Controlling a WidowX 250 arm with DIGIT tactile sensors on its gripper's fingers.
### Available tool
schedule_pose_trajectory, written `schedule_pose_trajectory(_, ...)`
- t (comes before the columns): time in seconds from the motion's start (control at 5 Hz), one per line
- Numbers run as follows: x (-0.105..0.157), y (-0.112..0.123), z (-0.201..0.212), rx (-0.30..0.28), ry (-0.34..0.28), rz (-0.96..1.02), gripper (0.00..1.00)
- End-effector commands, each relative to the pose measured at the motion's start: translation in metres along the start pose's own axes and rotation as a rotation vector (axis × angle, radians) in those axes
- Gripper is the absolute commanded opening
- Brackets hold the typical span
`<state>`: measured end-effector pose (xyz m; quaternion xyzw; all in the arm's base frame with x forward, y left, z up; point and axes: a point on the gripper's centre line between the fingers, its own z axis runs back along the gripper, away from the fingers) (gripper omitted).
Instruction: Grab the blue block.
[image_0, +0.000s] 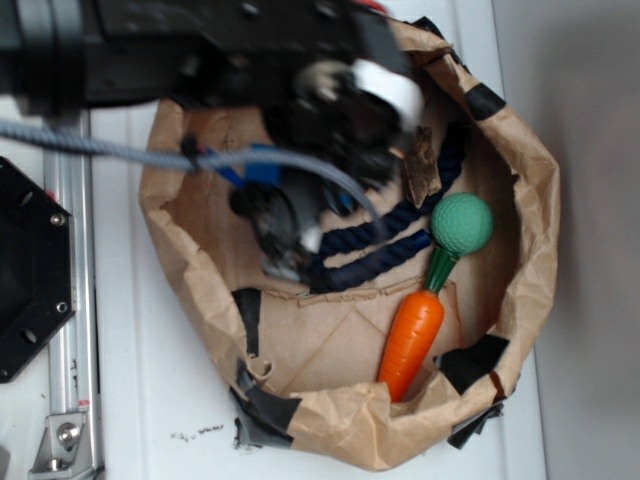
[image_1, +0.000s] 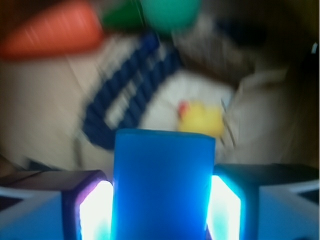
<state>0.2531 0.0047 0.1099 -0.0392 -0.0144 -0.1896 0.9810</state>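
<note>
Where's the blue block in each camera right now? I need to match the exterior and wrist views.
Exterior: the blue block shows only as a blue sliver under the arm, upper left inside the paper bag; mostly hidden.
Wrist: the blue block fills the bottom centre, between the fingers of the gripper.
Shared landmark: the navy rope, lying just beyond the block, with the carrot past it.

The arm (image_0: 200, 45) is black and boxy, with a grey braided cable (image_0: 120, 150) trailing off it. The end effector (image_1: 160, 210) has dark blocky fingers (image_1: 85, 200) with glowing pale pads.
</note>
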Motion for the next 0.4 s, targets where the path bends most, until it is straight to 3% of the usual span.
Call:
schedule_pose_trajectory(0.0,0.0245,-0.0067,0.0624,-0.110,0.063,0.315,0.00)
schedule_pose_trajectory(0.2,0.0228,-0.0120,0.0625,-0.073,0.039,0.347,0.00)
